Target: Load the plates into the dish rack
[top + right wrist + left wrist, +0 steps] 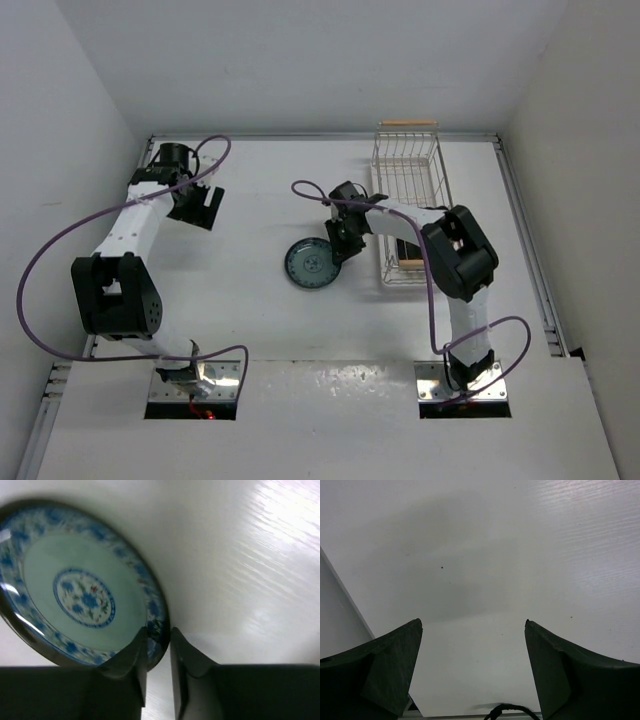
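A pale blue patterned plate (311,265) lies near the middle of the table, left of the dish rack (408,160), a white wire basket with wooden bar handles. My right gripper (338,243) is shut on the plate's right rim; in the right wrist view the rim (159,625) sits between the two fingers and the plate (75,590) fills the left half. My left gripper (203,208) is open and empty over bare table at the far left, fingers (395,665) wide apart. The amber and black plates are not clearly visible.
White walls enclose the table on the left, back and right. The rack stands along the right side; my right arm (455,250) crosses over its near end. A dark item (405,250) shows inside the rack's near end under that arm.
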### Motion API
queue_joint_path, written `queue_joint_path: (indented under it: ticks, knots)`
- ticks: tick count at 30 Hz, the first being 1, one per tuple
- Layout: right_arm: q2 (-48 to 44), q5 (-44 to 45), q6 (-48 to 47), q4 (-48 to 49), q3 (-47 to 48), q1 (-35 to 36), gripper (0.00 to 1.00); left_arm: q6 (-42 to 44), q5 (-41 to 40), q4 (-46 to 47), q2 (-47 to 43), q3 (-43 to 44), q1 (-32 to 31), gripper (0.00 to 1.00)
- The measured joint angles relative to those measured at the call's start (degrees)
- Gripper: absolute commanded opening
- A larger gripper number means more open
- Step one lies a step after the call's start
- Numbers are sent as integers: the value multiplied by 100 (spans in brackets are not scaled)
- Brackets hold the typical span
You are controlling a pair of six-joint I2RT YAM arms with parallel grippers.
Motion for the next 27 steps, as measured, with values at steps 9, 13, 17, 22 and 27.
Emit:
queue_joint_path:
  ticks: [9,13,17,22,27]
  knots:
    - [-129,-529,367,365,-225,-133,0,0,52,-4,4,0,26,88]
    - [-584,-507,433,358,-352,-131,0,0,59,-4,4,0,26,88]
    - [-1545,-31,450,400,-444,-107,0,-2,70,-7,4,0,26,88]
    - [-2990,1064,393,444,-304,-118,0,0,81,-7,7,0,24,88]
    - [-4041,3034,-52,426,-129,-37,0,-2,96,-7,7,0,24,88]
